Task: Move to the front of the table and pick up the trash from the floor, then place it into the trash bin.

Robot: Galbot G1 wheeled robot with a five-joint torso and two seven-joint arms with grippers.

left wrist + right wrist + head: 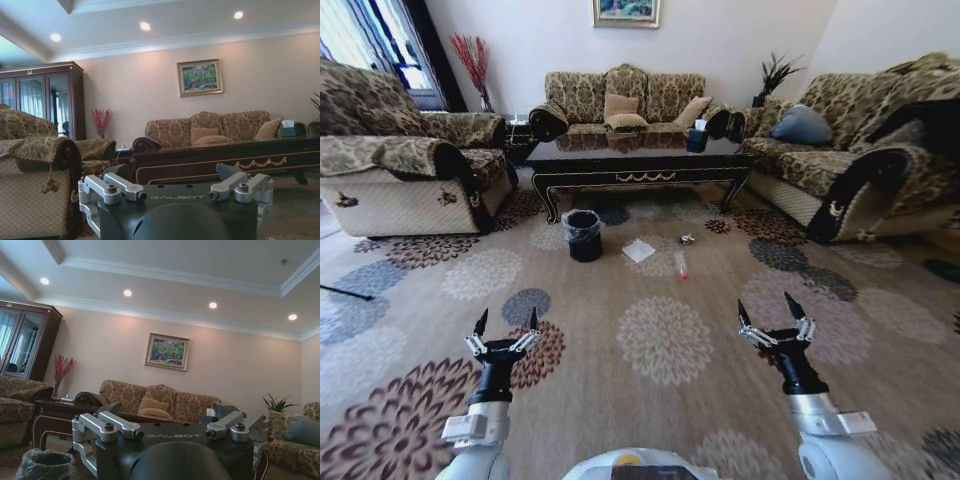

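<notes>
- Your surface [640, 165] stands ahead, between the sofas.
- The bin [584, 234] sits on the carpet just before its left leg.
- Your left pincer [506, 325] and right pincer [773, 315] hover high over the carpet, well short of the litter, both released.
- Paper [639, 250], bottle [681, 265] and wrapper [687, 238] lie right of the bin.

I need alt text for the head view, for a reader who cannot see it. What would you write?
Both grippers, left and right, are open above a floral carpet. Ahead, before a dark coffee table, stand a black trash bin and litter: a white paper square, a clear bottle and a small wrapper. Patterned sofas surround the table.
</notes>
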